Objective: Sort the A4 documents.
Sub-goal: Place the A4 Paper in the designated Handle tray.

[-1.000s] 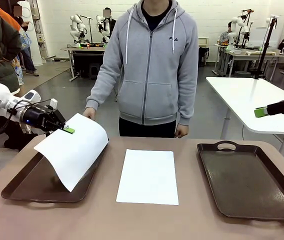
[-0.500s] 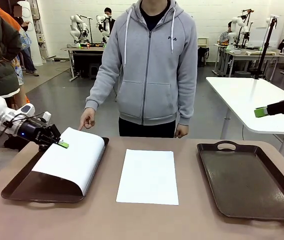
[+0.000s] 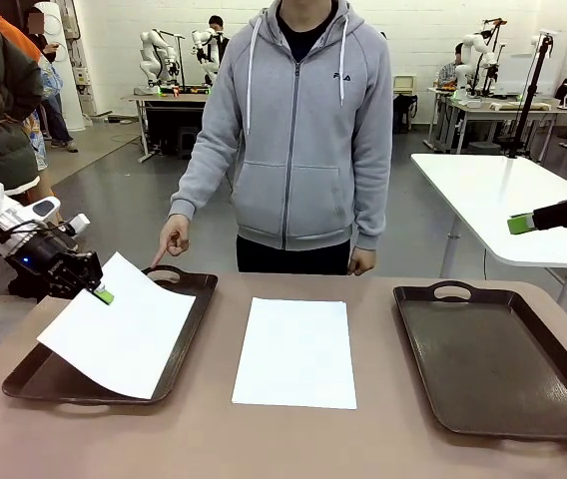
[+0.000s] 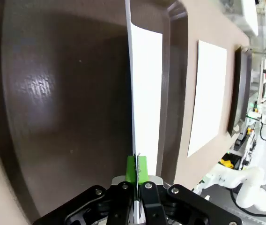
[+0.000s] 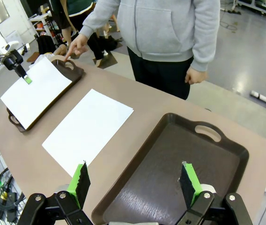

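At frame left, the left tool (image 3: 102, 294) is gripping a thin white paper sheet (image 3: 119, 339) slanting onto a dark brown handled tray (image 3: 49, 377), while the right tool (image 5: 134, 172) is hanging released.

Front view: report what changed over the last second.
The left gripper, shut on the edge of the gripped A4 document, drew back toward the robot's left and sank. That sheet, earlier arched high, now slopes flatter onto the left tray. The person's hand now points at that tray's far handle. Unchanged: the second A4 document on the table, the right tray, the open right gripper.
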